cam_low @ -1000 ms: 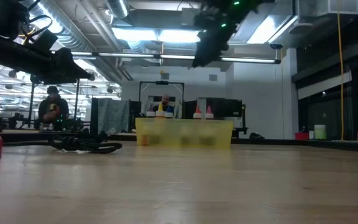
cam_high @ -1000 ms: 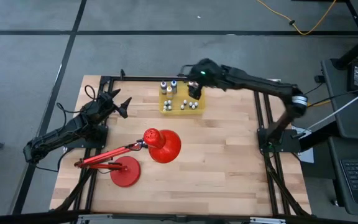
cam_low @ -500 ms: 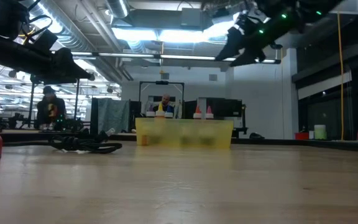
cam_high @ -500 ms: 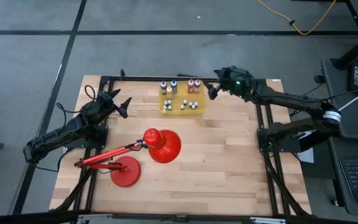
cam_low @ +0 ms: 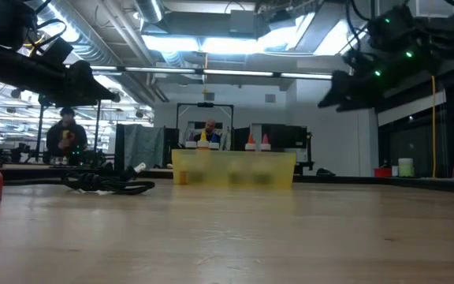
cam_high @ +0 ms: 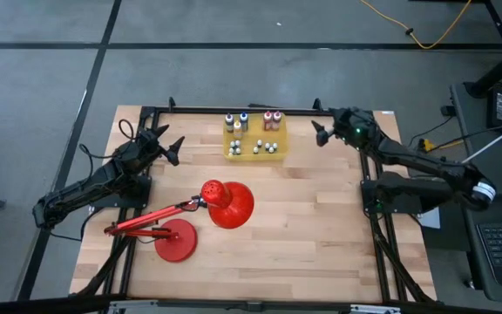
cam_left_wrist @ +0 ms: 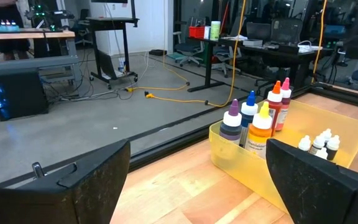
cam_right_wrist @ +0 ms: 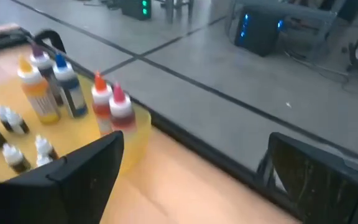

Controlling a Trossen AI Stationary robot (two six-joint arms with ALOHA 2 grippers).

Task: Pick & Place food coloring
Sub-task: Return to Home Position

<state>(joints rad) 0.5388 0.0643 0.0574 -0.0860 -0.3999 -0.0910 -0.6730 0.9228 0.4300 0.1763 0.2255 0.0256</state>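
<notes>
Food coloring bottles (cam_high: 253,133) all stand in the yellow bin (cam_high: 255,158) at upper centre, so placing looks done, only homing left; right gripper (cam_high: 318,133) upper right and left gripper (cam_high: 171,144) at left both hang spread, empty.

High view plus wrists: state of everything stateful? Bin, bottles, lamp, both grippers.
yellow bin: upright at the table's far edge, holding bottles.
food coloring bottles: all that show stand upright inside the bin, caps on.
red desk lamp: on the table nearer than the bin, arm folded low, apart from the bin.
left gripper: open, empty, over the table's left side.
right gripper: open, empty, near the far right corner, right of the bin.
</notes>
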